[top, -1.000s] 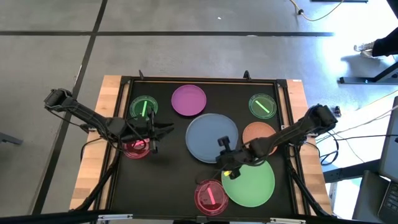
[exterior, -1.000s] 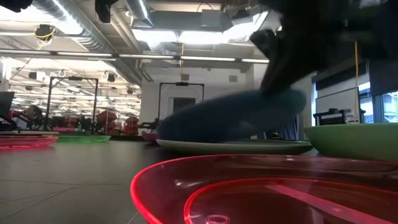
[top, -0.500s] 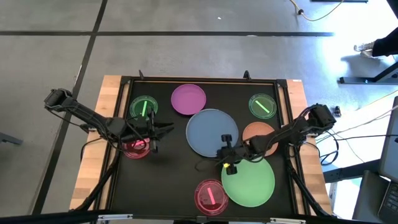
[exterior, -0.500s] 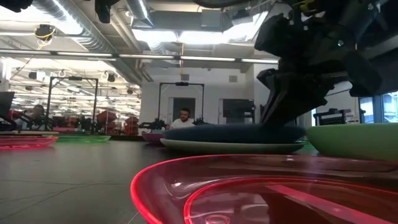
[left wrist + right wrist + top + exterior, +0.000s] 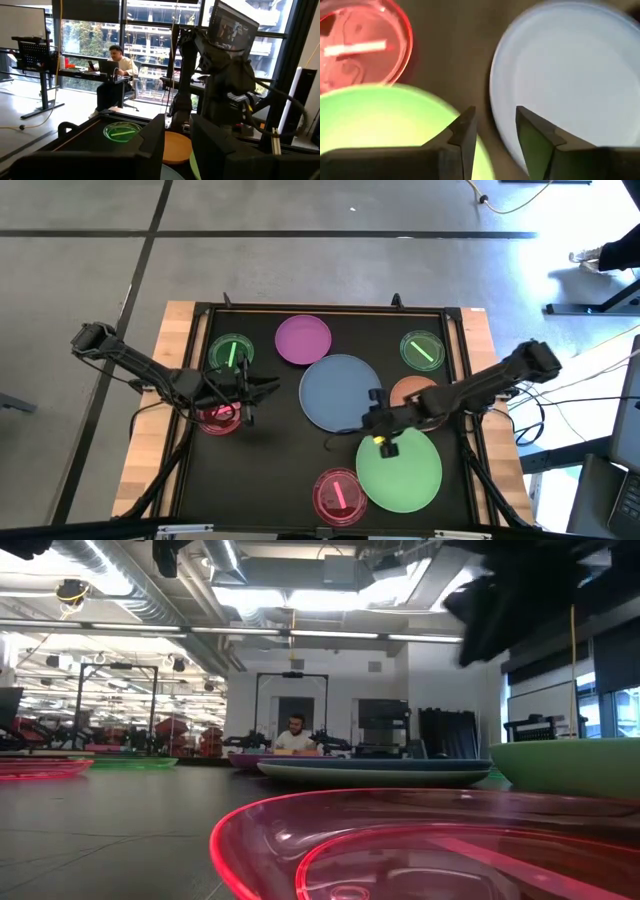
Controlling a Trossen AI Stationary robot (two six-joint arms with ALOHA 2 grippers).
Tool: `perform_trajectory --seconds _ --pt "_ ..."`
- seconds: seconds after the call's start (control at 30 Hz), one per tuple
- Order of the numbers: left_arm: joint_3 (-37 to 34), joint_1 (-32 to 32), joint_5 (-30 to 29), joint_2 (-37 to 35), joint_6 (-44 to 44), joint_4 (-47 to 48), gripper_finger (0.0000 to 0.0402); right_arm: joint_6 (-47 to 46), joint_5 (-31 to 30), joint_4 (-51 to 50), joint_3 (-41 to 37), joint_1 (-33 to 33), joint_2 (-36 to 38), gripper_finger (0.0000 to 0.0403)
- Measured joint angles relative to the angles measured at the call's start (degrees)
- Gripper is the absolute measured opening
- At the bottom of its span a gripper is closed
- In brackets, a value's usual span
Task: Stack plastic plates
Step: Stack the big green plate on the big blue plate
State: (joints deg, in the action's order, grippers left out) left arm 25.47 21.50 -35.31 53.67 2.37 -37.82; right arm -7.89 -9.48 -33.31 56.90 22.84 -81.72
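"Why was the right gripper point(image 5: 381, 430) hanging between the blue plate point(image 5: 340, 394) and the green plate point(image 5: 400, 470)?"

"Its fingers point(image 5: 462, 135) were apart, holding nothing; the blue plate lay flat mid-table. The left gripper point(image 5: 243, 388), above a pink plate point(image 5: 219, 418), I couldn't tell."

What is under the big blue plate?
A pale plate lies right under the blue plate; the low view shows only its rim poking out. From above the blue one covers it, so the rest cannot be seen.
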Motion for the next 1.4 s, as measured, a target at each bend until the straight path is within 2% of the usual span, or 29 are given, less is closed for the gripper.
perform_trajectory --seconds 0.13,0.4,0.6,0.83,0.97,1.17,1.4 --pt "0.0 0.0 0.0 0.0 0.0 0.1 0.0085 -6.6 -1.1 -4.5 -3.4 2.1 3.8 0.0127" --pt "0.0 0.0 0.0 0.0 0.0 0.1 0.0085 -11.9 -5.1 -3.1 -14.0 2.3 5.7 0.0127" --pt "0.0 -0.9 0.0 0.0 0.0 0.2 0.0085 -13.1 0.9 7.3 -20.2 -1.2 5.7 0.0127" --pt "0.0 -1.9 -0.1 0.4 0.3 1.5 0.0085 -13.1 4.7 11.0 -22.0 -2.8 4.7 0.0125" --pt "0.0 -1.9 0.0 0.4 0.4 1.5 0.0085 -13.2 5.7 12.4 -22.0 -2.6 4.1 0.0095" --pt "0.0 -2.0 0.0 0.4 0.4 1.8 0.0085 -11.2 7.7 14.1 -21.9 -2.6 3.6 0.0012" --pt "0.0 -2.1 0.0 0.4 0.4 2.0 0.0085 -8.7 8.8 11.5 -18.3 -2.6 4.6 0.0013"
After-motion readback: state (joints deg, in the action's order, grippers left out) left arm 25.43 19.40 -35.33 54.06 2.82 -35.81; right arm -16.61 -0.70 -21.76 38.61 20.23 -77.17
